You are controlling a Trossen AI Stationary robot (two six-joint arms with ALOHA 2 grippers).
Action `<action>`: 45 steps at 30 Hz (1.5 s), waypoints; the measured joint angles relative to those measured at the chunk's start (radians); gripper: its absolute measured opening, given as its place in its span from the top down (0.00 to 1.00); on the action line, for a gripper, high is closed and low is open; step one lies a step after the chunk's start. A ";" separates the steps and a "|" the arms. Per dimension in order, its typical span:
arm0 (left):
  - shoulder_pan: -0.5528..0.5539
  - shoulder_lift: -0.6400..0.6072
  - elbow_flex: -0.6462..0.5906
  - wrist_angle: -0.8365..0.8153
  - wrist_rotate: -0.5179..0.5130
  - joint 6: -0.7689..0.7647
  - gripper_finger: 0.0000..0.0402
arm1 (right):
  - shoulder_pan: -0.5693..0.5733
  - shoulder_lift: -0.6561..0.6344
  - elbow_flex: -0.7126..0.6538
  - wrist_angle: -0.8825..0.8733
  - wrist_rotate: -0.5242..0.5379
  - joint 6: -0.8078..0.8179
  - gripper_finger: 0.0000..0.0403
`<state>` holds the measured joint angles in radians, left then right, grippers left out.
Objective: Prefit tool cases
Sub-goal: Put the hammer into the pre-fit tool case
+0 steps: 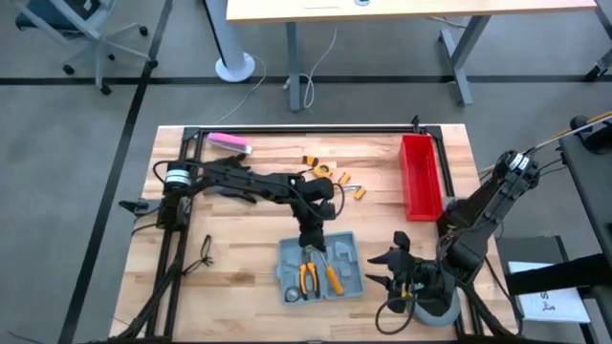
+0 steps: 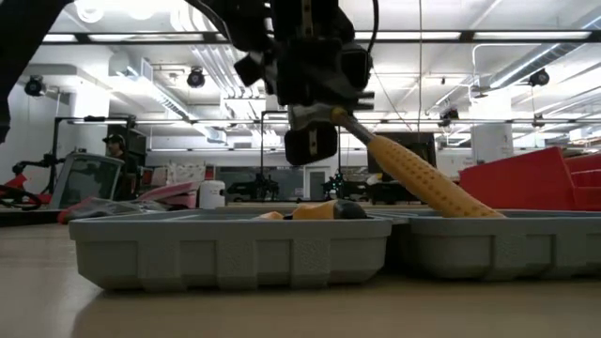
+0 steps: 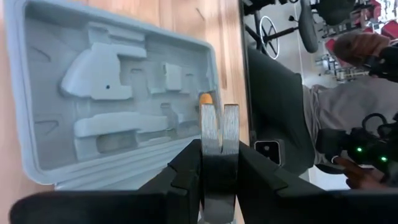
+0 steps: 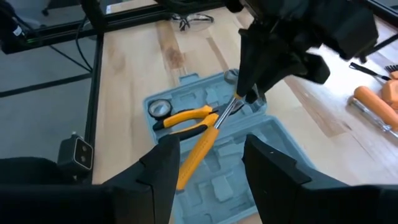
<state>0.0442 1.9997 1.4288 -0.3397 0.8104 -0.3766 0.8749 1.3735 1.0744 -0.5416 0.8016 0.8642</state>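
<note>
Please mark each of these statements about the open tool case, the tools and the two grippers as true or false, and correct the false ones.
1. The left gripper holds a yellow-handled tool by its metal end. True.
2. The tool case is closed. False: it lies open, slots facing up.
3. Yellow-handled pliers lie in the case. True.
4. The right gripper holds the pliers. False: it is open and empty, beside the case.
5. The red bin stands inside the case. False: it stands apart, at the table's far right.
</note>
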 joint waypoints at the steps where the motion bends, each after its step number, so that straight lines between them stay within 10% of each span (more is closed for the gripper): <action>1: 0.000 0.006 0.000 0.001 0.009 0.001 0.82 | 0.000 0.000 0.000 -0.001 0.002 0.000 0.61; 32: -0.009 0.012 0.000 0.059 -0.041 0.050 0.81 | 0.000 0.000 0.000 0.000 0.012 -0.003 0.64; 45: -0.022 0.012 0.001 0.082 -0.093 0.089 0.58 | 0.000 -0.001 0.000 0.000 0.012 -0.001 0.63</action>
<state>0.0221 2.0117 1.4296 -0.2578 0.7178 -0.2876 0.8749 1.3727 1.0748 -0.5418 0.8139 0.8631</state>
